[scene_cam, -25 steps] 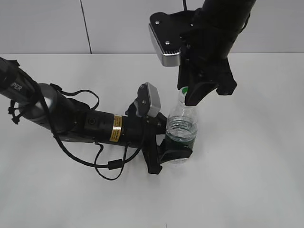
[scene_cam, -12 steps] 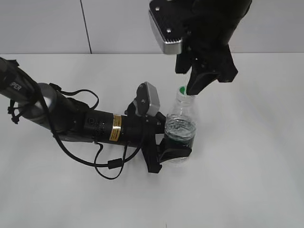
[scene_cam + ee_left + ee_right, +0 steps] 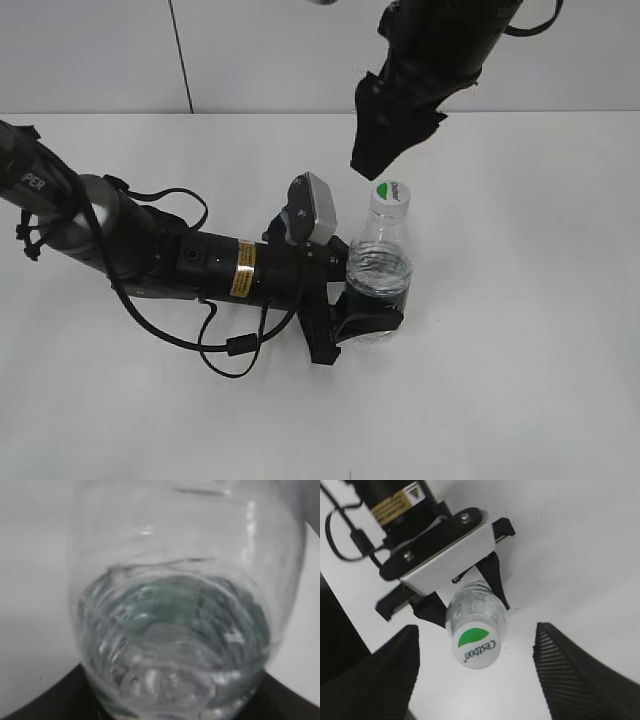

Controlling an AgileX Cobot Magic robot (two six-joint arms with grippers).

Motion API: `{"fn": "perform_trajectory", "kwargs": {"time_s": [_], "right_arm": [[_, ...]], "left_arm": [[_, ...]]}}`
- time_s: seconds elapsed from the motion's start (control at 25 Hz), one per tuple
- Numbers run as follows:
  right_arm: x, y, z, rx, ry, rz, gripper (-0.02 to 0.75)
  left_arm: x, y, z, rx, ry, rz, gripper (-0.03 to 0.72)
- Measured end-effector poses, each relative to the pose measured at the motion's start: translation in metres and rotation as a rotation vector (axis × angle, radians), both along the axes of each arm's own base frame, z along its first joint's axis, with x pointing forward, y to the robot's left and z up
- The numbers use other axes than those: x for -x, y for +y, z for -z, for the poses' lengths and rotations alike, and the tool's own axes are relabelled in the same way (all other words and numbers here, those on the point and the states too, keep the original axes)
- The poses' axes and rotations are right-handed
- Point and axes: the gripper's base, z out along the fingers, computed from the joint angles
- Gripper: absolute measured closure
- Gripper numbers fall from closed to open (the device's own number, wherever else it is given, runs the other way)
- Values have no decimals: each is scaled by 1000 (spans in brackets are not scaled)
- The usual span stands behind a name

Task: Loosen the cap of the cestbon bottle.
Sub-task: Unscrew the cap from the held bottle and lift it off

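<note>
While L gripper point(image 3: 372, 318) clamps one bottle point(image 3: 379, 275), one cap point(image 3: 389, 194).

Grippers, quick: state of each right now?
Left tool: closed on the Cestbon bottle, low on its body.
Right tool: open, above the cap, touching nothing.

Clear cestbon bottle point(image 3: 379, 280) stands upright on the white table; its green-and-white cap point(image 3: 388, 195) sits on top.
</note>
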Motion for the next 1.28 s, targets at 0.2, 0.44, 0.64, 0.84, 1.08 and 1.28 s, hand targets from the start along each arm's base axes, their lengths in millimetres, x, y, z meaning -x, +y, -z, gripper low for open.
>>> {"fn": "perform_trajectory", "kwargs": {"time_s": [0.2, 0.44, 0.64, 0.84, 1.08, 1.28], "right_arm": [[0, -1, 1, -67, 211, 582, 193], [6, -4, 22, -26, 311, 742, 193], [8, -6, 28, -6, 329, 751, 193], [8, -6, 29, -4, 330, 753, 193], [7, -5, 30, -3, 331, 753, 203], [7, -5, 30, -3, 330, 749, 256]], "left_arm": [[0, 0, 0, -1, 0, 1, 276], [0, 0, 0, -1, 0, 1, 276], [0, 0, 0, -1, 0, 1, 276], [0, 0, 0, -1, -1, 1, 276], [0, 0, 0, -1, -2, 1, 276], [0, 0, 0, -1, -2, 1, 276]]}}
